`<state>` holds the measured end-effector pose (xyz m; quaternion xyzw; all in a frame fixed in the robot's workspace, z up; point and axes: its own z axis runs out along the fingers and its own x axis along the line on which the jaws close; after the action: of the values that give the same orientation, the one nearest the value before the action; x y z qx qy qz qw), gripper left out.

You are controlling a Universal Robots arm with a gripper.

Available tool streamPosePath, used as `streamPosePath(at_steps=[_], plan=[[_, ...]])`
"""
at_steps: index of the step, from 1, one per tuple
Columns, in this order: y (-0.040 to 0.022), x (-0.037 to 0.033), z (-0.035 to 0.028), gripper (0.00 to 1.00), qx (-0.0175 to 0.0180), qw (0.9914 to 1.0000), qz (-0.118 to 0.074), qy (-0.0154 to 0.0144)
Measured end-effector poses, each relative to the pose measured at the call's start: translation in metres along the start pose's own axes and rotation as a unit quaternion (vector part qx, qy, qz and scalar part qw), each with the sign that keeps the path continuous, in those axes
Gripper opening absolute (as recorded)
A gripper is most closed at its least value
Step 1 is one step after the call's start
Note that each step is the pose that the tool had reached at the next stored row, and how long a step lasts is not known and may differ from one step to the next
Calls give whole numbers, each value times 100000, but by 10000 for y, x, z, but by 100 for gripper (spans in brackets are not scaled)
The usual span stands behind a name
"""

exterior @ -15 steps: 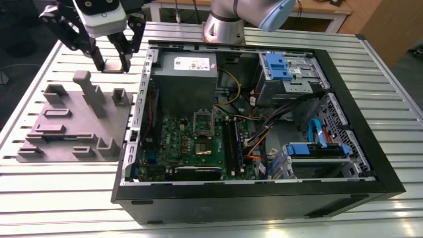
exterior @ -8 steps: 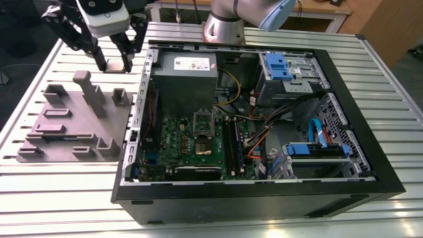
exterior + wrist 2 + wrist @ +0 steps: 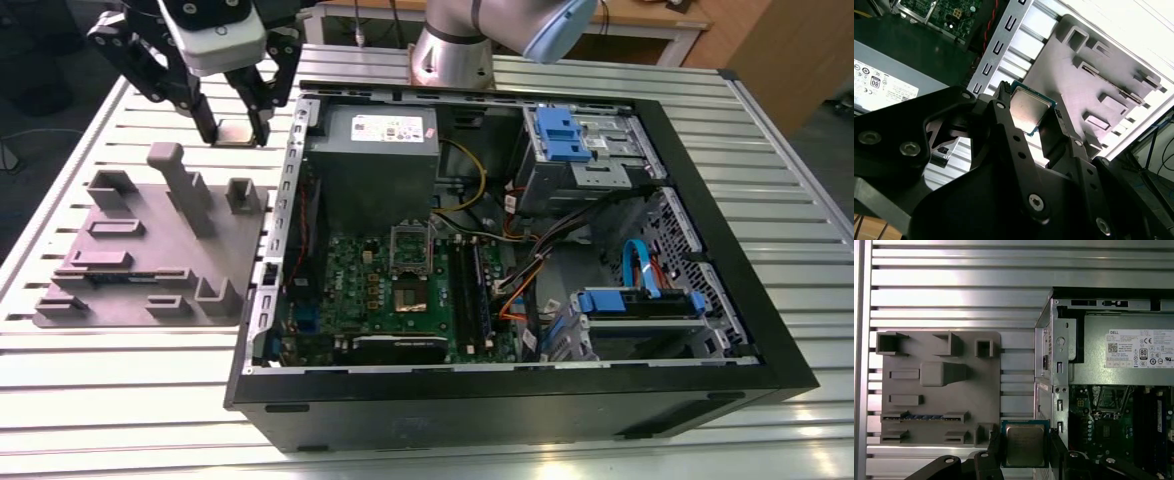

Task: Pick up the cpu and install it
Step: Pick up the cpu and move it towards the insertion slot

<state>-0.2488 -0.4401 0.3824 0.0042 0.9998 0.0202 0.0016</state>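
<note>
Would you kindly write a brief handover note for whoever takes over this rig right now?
Gripper: shut on the small square silver-topped cpu.
Position: in the exterior view, held above the ribbed metal table, between the grey plastic fixture tray and the open black computer case.
Done: pickup.
Left: seating it on the green motherboard.
</note>
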Motion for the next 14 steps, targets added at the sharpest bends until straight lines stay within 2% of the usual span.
streamPosePath(at_steps=[14], plan=[[0, -30, 0, 47, -1, 100000, 1, 0]])
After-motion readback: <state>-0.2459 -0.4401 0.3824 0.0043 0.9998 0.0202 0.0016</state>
